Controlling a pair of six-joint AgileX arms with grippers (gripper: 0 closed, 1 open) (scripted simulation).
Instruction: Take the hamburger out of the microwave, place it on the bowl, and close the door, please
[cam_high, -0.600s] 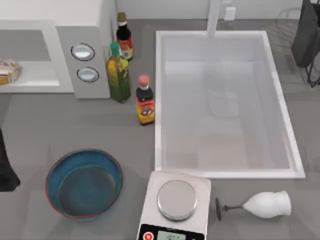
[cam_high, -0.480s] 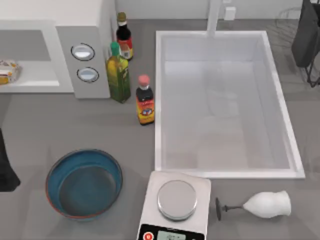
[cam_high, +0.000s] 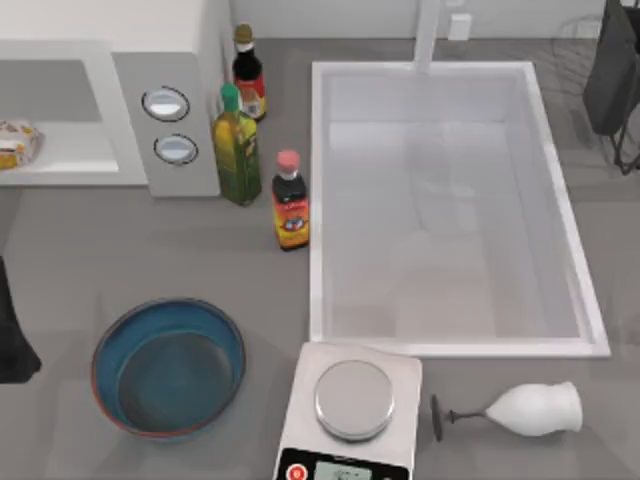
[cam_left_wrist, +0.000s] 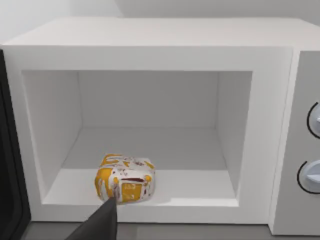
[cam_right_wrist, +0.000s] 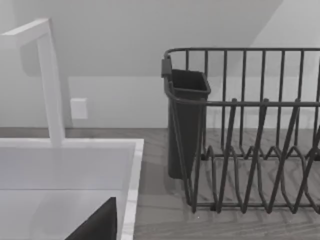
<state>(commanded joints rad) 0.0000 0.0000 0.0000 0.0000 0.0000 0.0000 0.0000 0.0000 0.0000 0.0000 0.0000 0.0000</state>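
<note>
Left gripper (cam_left_wrist: 102, 222) shows as one dark finger tip at the lower edge of the left wrist frame, just short of the microwave (cam_left_wrist: 150, 50) opening; the spread of its fingers cannot be told, so I leave it open to doubt. In the top view the left arm is a dark mass at the lower left edge. The hamburger (cam_left_wrist: 125, 179) sits on the cavity floor near the front lip, toward the left wall as the wrist frame shows it; in the top view it lies at the far left edge, middle-upper height. The door (cam_left_wrist: 9, 165) stands swung open as a dark slab at the frame's left edge. The bowl (cam_high: 168, 366) waits in the lower left of the top view, well apart from the microwave. Judgement: the step in hand is the reach into the cavity. To do it well, go in low and level, clear of the front lip, straddle the wrapper across its middle, close gently since paper will give, then draw straight out before lifting. Right arm out of the top view, by the dish rack (cam_right_wrist: 240, 135)
</note>
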